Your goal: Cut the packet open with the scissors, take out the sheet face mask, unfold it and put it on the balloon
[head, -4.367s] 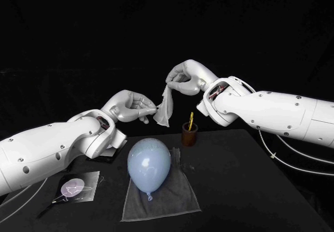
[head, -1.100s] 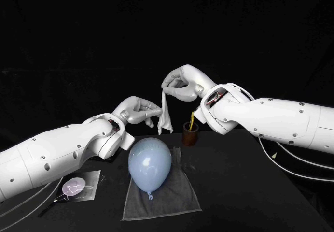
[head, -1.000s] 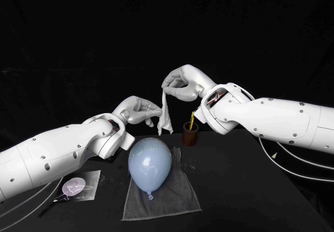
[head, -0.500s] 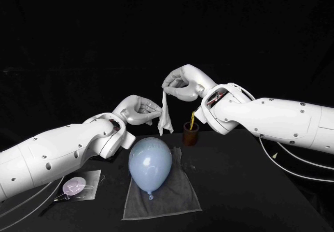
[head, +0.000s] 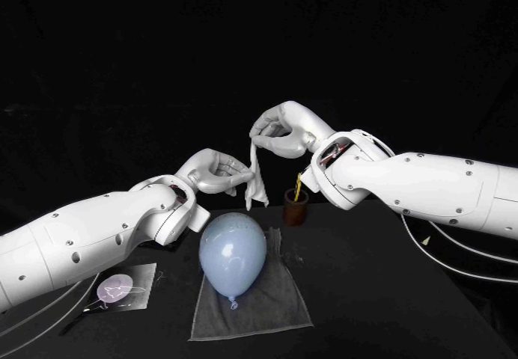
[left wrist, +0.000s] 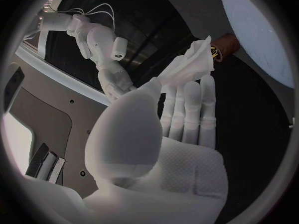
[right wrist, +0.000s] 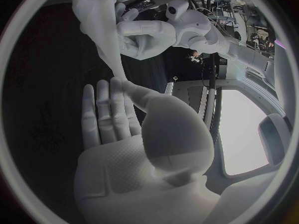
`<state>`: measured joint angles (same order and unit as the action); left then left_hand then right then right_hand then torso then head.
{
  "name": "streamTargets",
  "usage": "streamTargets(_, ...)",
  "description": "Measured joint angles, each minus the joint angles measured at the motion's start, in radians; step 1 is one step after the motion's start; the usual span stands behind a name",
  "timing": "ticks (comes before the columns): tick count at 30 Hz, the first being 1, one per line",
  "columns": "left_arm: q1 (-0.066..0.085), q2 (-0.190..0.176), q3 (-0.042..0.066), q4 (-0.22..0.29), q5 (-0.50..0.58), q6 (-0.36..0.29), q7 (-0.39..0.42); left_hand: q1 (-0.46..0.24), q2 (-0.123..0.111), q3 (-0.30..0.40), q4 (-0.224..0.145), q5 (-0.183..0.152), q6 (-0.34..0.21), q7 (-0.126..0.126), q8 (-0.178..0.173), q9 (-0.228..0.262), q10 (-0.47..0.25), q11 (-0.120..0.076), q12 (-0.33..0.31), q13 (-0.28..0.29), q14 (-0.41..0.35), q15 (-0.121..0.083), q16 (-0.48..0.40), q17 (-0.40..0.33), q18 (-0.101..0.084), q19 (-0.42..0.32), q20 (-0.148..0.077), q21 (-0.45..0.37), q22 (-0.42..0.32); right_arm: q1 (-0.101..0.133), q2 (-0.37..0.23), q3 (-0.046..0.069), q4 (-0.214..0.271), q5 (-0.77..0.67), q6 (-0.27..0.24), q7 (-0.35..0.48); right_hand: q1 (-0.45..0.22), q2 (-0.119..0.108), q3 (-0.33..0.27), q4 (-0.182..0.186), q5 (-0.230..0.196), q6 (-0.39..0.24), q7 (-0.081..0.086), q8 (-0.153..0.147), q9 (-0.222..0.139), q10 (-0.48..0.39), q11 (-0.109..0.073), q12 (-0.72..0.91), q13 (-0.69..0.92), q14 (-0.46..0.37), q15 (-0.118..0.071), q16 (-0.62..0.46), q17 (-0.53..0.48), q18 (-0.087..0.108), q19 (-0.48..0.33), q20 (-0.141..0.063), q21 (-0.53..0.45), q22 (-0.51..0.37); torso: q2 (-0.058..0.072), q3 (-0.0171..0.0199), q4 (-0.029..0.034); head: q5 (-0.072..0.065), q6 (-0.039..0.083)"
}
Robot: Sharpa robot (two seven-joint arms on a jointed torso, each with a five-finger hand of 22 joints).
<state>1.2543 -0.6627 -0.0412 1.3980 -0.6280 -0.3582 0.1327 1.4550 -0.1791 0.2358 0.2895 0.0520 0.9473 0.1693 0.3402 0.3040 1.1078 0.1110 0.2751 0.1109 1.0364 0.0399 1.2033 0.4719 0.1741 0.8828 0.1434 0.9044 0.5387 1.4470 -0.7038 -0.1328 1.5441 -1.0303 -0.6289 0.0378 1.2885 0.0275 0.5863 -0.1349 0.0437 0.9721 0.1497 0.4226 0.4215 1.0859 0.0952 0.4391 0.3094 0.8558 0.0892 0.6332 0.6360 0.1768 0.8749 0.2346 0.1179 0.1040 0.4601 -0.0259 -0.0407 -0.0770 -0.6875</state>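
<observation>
Folded sheet face mask (head: 257, 179) hangs in the air above the balloon (head: 231, 253), right hand (head: 283, 130) pinching its top, left hand (head: 216, 170) pinching a lower edge; looks thin, limp, likely damp and tearable, so grip opposite edges; no readable writing.

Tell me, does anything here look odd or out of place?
Nothing looks spilled or broken. The one odd thing is the sheet face mask: it hangs in the air as a narrow, crumpled strip, pinched between the right hand and the left hand, not spread open for the balloon.
</observation>
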Motion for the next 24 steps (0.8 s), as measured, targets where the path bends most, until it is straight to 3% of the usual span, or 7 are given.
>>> streamTargets(11, 0.000, -0.011, -0.005, 0.001, -0.037, 0.031, -0.028, -0.011, -0.003, -0.018, -0.007, 0.000, -0.003, 0.002, 0.000, -0.002, -0.009, -0.002, 0.010, 0.008, -0.004, 0.004, 0.000, 0.000, -0.002, 0.004, 0.004, -0.016, -0.013, 0.000, -0.001, 0.000, -0.012, 0.005, -0.010, 0.001, 0.000, 0.000, 0.000, 0.000, -0.001, 0.000, 0.000, 0.000, 0.000, 0.000, 0.000, 0.000, 0.000, 0.000, 0.000, 0.000, 0.000, 0.000, 0.000, 0.000, 0.000, 0.000, 0.000, -0.0002, 0.0003, 0.001, -0.002)
streamTargets(18, 0.000, -0.008, -0.008, -0.003, -0.049, 0.040, -0.034, 0.026, 0.034, -0.003, -0.021, 0.000, 0.003, -0.003, 0.000, -0.002, -0.014, -0.007, 0.023, 0.016, -0.004, 0.004, 0.008, 0.001, -0.003, 0.013, 0.001, -0.023, -0.021, 0.000, -0.005, 0.000, 0.004, 0.008, -0.014, 0.002, 0.000, 0.000, 0.000, 0.000, 0.001, -0.001, 0.001, 0.000, 0.000, 0.000, 0.000, 0.000, 0.000, 0.000, 0.000, 0.000, -0.001, -0.001, 0.000, 0.000, 0.000, 0.001, 0.000, -0.0006, -0.0008, 0.004, -0.002)
streamTargets(24, -0.001, -0.004, -0.009, -0.004, -0.055, 0.045, -0.038, 0.048, 0.040, 0.010, -0.029, 0.000, 0.003, -0.003, 0.000, -0.003, -0.014, -0.007, 0.023, 0.018, -0.004, 0.004, 0.009, 0.001, -0.004, 0.020, 0.001, -0.027, -0.023, 0.000, -0.005, 0.000, 0.012, 0.009, -0.016, 0.002, 0.000, 0.000, 0.000, 0.000, 0.001, -0.001, 0.001, 0.000, 0.000, 0.000, 0.000, 0.000, 0.000, 0.000, 0.000, 0.000, -0.001, -0.002, 0.000, 0.000, 0.004, 0.001, 0.000, 0.0000, -0.0010, 0.005, -0.002)
